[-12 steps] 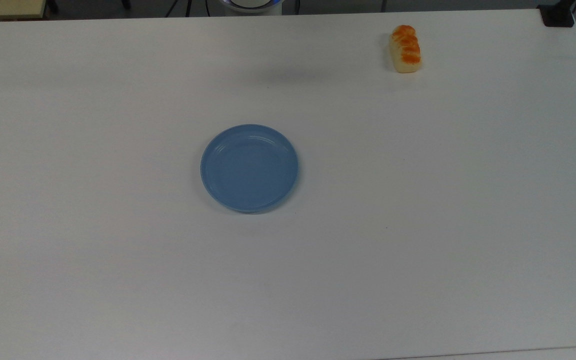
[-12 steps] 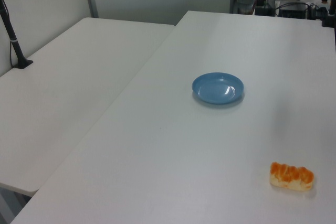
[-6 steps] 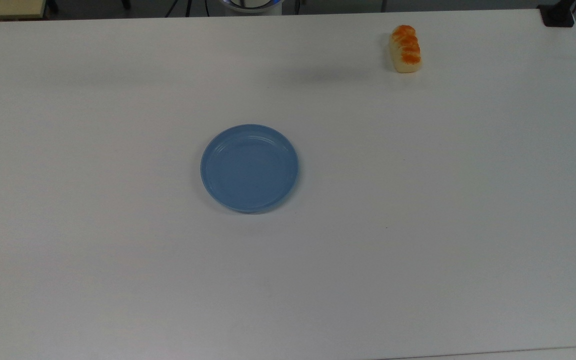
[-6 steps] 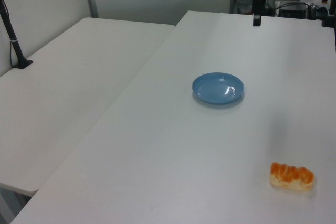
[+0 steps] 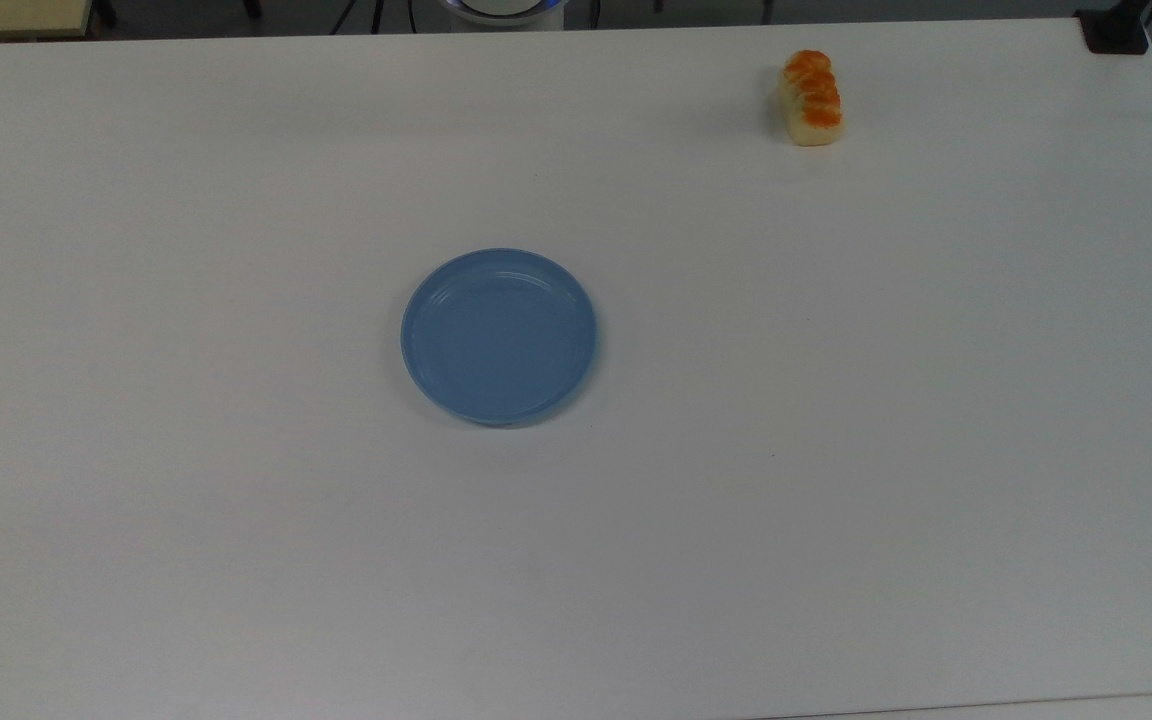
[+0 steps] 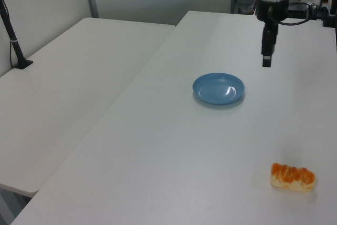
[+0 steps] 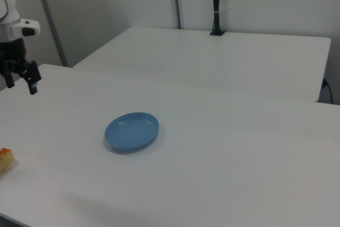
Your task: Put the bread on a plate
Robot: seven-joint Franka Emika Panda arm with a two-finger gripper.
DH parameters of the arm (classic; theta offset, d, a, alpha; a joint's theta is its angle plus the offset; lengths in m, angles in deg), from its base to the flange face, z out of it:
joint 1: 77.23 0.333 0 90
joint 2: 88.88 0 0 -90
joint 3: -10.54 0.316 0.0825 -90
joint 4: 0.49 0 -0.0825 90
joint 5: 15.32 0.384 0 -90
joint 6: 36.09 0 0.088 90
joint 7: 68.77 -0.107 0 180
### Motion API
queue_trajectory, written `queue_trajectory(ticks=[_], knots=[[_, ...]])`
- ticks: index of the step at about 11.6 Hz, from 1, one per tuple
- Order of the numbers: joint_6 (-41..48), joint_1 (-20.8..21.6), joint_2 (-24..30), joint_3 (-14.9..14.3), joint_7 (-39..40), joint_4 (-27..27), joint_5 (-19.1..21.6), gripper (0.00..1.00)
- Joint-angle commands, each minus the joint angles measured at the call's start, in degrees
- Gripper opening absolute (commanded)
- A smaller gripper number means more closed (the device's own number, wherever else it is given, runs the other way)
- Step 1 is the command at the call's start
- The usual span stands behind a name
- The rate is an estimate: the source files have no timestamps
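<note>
Even, diffuse overhead light; soft faint shadows; glare spots on plate (image 6: 218, 88); table (image 5: 836, 400) slightly washed out.

Glossy smooth blue plate (image 5: 499, 337), lumpy-topped bread (image 5: 811, 97), matt white table (image 5: 836, 450)

In the left view, the plate (image 6: 218, 88) is sitting on the table (image 6: 174, 151) below-left of the gripper (image 6: 267, 56); the bread (image 6: 293, 177) is lying well below it, nearer the camera.
</note>
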Motion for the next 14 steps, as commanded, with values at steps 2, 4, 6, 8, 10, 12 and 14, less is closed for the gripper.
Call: queue_trajectory(ticks=[2,4,6,8,10,12,14], knots=[[-0.48,-0.13,7.03,7.87,6.73,11.11,6.0,1.0],[-2.49,-0.13,6.94,12.35,9.74,14.18,6.7,1.0],[-6.87,-0.22,6.68,16.14,9.74,17.35,6.79,1.0],[-9.69,-0.4,5.98,19.22,8.96,19.37,6.79,1.0],[-14.69,-0.31,2.83,20.45,3.45,20.17,6.88,1.0],[-19.88,-0.31,0.01,20.72,-0.87,20.35,6.88,1.0],[-21.57,-0.22,-1.06,21.16,-3.34,20.35,6.88,1.0]])
